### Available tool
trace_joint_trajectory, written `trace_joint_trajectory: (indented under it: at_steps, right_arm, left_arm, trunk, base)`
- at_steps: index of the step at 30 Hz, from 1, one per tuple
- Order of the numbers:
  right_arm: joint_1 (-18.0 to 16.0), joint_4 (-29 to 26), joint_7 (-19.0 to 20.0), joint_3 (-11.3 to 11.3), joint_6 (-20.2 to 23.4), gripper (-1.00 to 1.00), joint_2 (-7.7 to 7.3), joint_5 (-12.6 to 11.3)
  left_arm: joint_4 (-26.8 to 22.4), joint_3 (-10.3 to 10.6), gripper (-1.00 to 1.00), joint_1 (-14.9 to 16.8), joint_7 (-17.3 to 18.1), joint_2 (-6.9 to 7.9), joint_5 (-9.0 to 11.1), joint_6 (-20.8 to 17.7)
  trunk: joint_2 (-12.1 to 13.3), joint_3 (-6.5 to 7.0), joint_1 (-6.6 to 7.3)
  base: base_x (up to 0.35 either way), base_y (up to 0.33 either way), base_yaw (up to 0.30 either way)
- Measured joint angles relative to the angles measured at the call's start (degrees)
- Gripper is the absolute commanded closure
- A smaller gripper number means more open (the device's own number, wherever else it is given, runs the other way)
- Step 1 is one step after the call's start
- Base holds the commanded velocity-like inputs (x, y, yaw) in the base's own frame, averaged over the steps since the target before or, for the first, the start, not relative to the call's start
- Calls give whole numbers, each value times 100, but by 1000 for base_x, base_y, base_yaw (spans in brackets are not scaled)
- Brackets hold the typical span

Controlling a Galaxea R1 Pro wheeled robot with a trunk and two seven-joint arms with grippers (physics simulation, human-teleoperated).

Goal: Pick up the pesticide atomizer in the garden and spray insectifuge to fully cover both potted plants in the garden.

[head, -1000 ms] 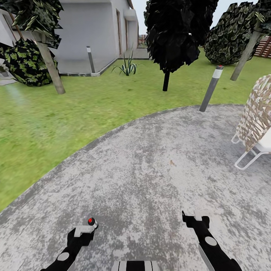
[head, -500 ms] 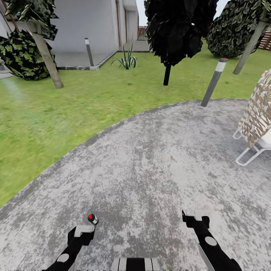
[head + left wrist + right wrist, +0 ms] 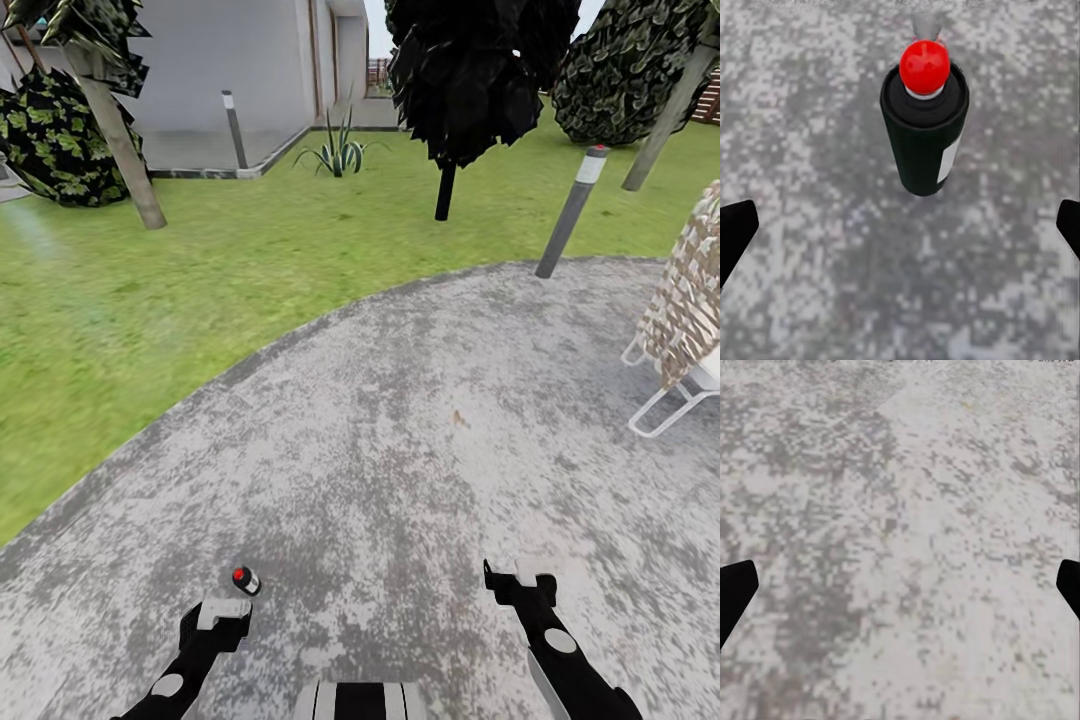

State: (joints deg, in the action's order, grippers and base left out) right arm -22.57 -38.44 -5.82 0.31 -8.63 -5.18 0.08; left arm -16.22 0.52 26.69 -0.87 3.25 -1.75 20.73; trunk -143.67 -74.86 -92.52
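Note:
The pesticide atomizer (image 3: 924, 124), a dark green can with a red top and a white label, lies just ahead of my left gripper (image 3: 900, 232). The two black fingertips stand far apart at the picture's edges and do not touch it. In the head view the atomizer's red top (image 3: 243, 579) shows just beyond the left gripper (image 3: 225, 608), low over the grey paving. My right gripper (image 3: 520, 578) is open over bare paving, with nothing between its fingers (image 3: 735, 592). The potted plants are out of view, and I see no whitish specks of insectifuge.
I stand on a round grey paved patch (image 3: 420, 420) edged by lawn (image 3: 150, 290). A white wicker chair (image 3: 690, 300) is at the right. A grey bollard (image 3: 572, 210), a black tree (image 3: 460, 80), a spiky grass-like plant (image 3: 340, 155) and a house wall (image 3: 230, 60) lie ahead.
The whole head view has shifted slightly, so the camera moved. The atomizer's red top now shows a little farther out from the left gripper than a second ago.

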Motion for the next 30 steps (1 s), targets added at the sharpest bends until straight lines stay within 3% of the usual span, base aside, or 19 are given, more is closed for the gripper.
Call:
trace_joint_trajectory:
  at_steps: [23, 30]
  right_arm:
    - [-1, 0, 0, 0, 0, -100, 0, 0]
    - [0, 0, 0, 0, 0, -100, 0, 0]
  left_arm:
    - [-23, -10, -100, 0, 2, -1, 4, 10]
    - [-22, -11, -100, 0, 3, -1, 1, 13]
  trunk:
    - [0, 0, -2]
    - [-9, -187, -20]
  base:
    - [56, -10, 0]
    - [0, 0, 0]
